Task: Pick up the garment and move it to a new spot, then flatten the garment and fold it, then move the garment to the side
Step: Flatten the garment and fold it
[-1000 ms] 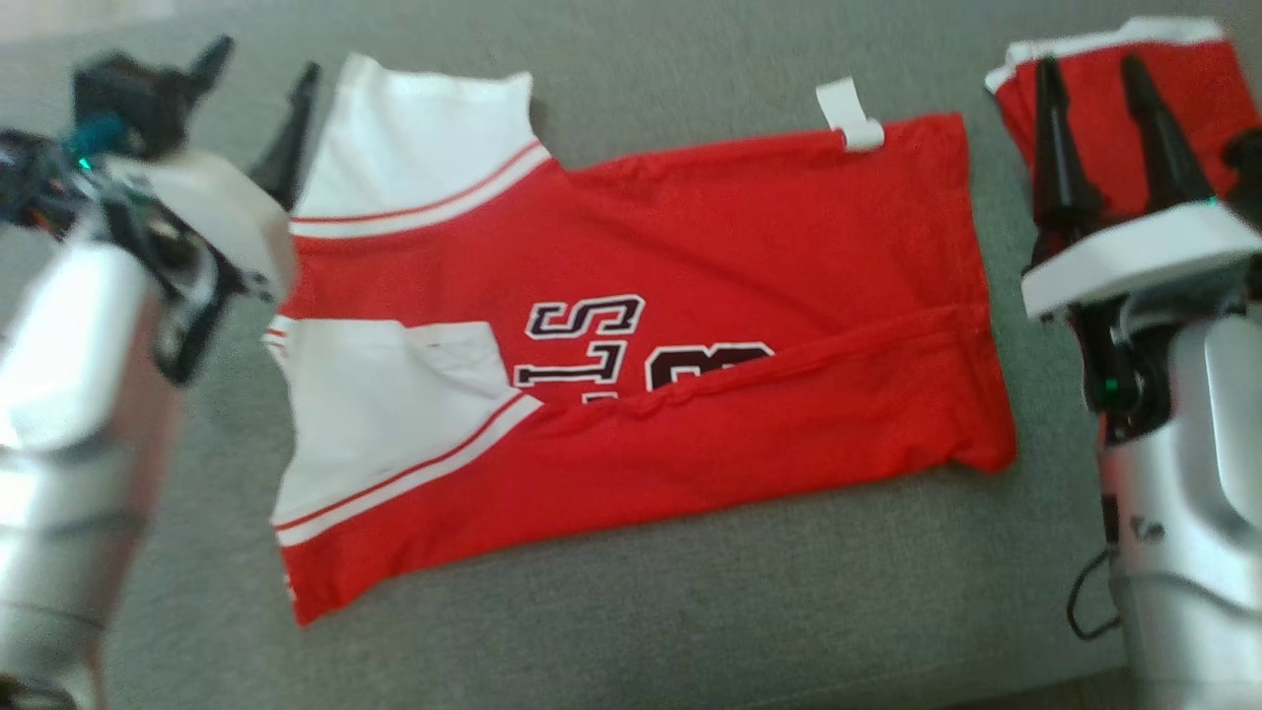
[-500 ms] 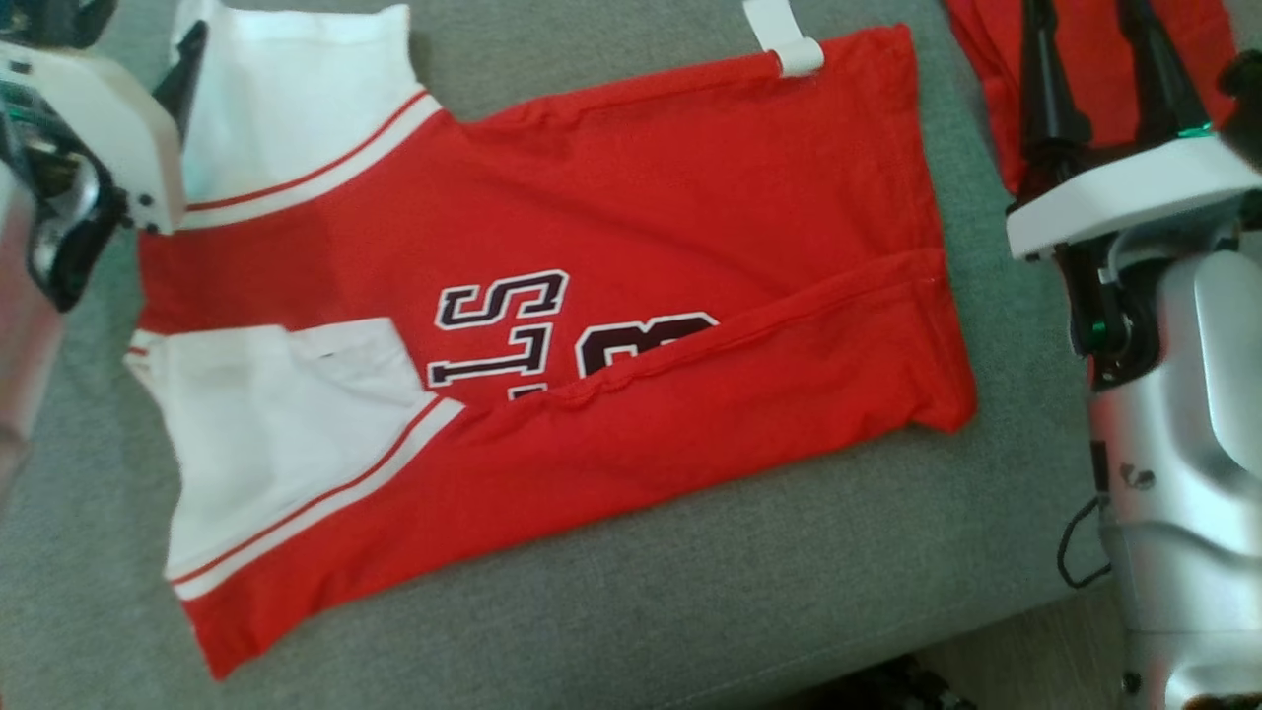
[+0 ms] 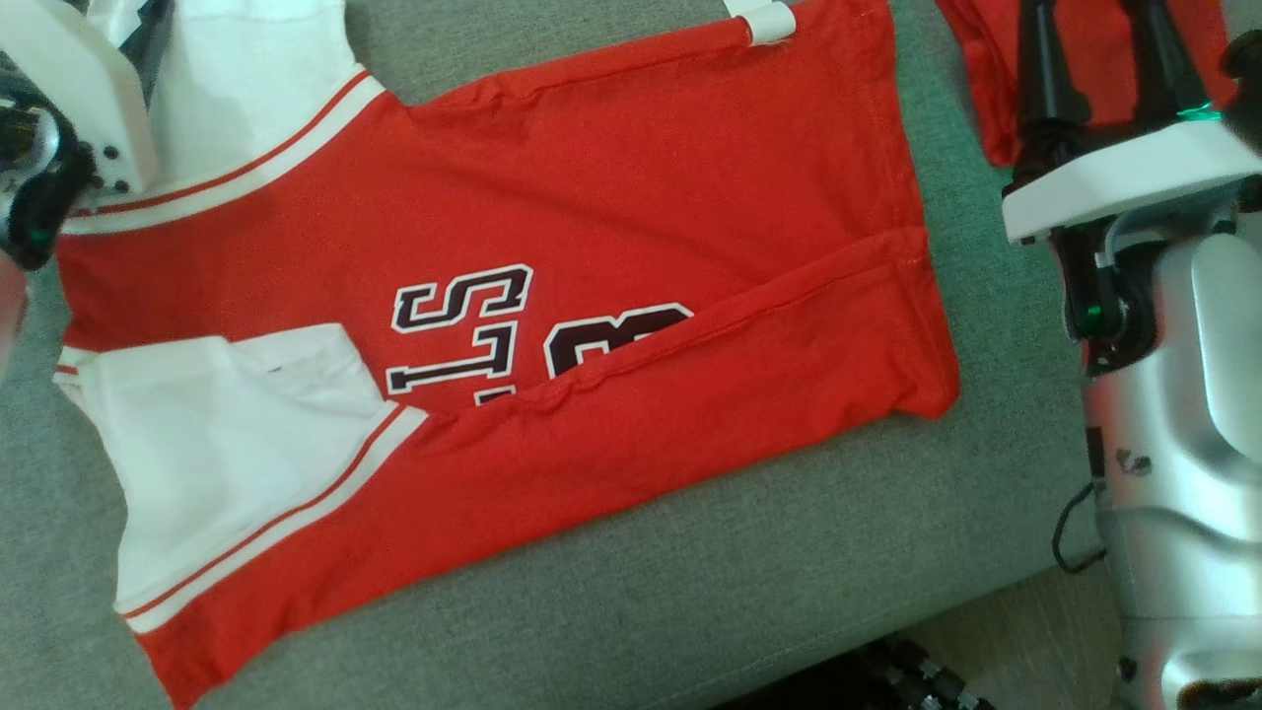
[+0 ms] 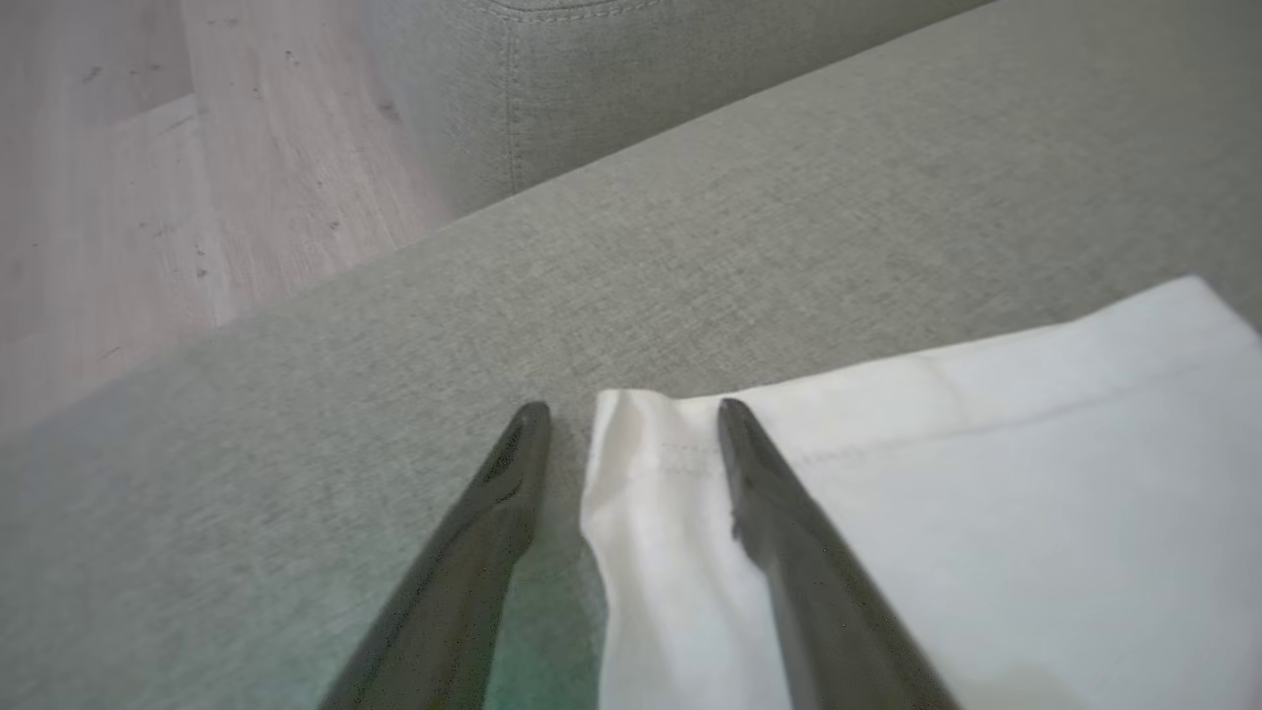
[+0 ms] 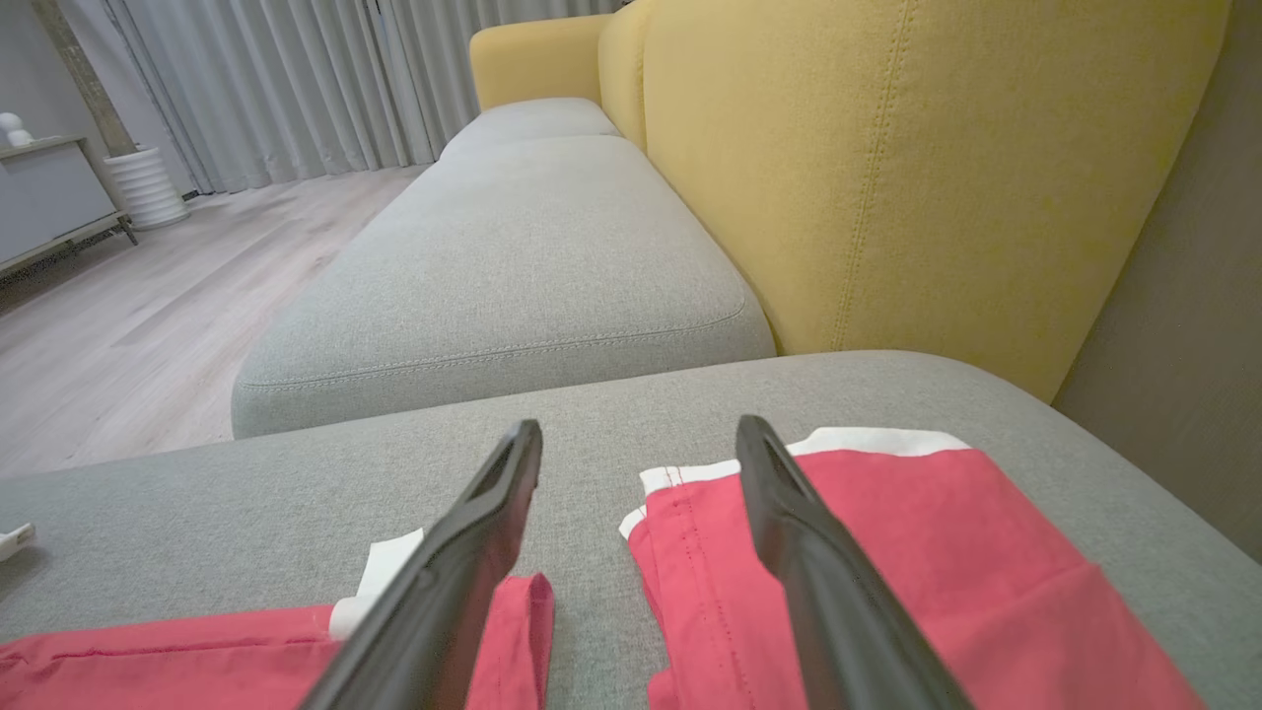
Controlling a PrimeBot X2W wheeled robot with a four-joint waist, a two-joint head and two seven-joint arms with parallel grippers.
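Note:
A red jersey [image 3: 631,197] with white sleeves and dark lettering lies flat on the grey sofa cushion [image 3: 749,572], its lower edge folded up over the letters. My left gripper [image 4: 631,414] is open and low over the cushion, with the corner of a white sleeve [image 4: 986,513] lying between its fingers. Its white housing [image 3: 69,89] sits at the upper left, by the upper sleeve [image 3: 246,89]. My right gripper [image 5: 641,434] is open at the jersey's far right end, above the gap between the jersey hem [image 5: 197,661] and a second red garment [image 5: 887,562].
The second red garment [image 3: 1094,59] with white trim lies at the top right, under my right gripper's fingers. A white tag [image 3: 764,18] sits at the jersey's top edge. The cushion's front edge drops to wooden floor [image 3: 1035,641]. A yellow backrest [image 5: 887,168] rises behind.
The head camera has moved, so the whole picture has slid up and to the left. My left gripper has come down to the corner of the upper white sleeve, my right has moved only a little, and both stay open.

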